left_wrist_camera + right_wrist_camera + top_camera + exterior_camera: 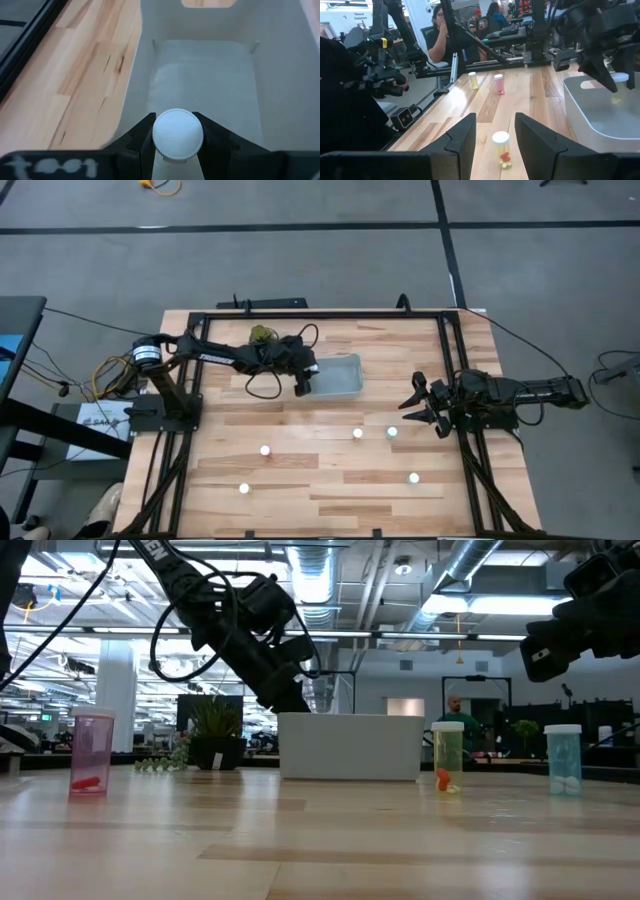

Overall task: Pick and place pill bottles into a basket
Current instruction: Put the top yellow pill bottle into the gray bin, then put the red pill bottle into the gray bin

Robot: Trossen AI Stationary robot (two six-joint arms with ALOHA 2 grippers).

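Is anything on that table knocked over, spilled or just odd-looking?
Nothing stands out. The loose pill bottles show only their caps from above, so they seem upright, and the basket sits square. The left tool holds one bottle over the basket.

Pill bottles (357, 433) on table (330, 490) before basket (337, 377).

The basket (338, 376) interior lies open, and 5 pill bottles (357, 433) stand well apart.

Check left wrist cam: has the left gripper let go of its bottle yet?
No. The left gripper is shut on a white-capped pill bottle, held over the inside of the basket.
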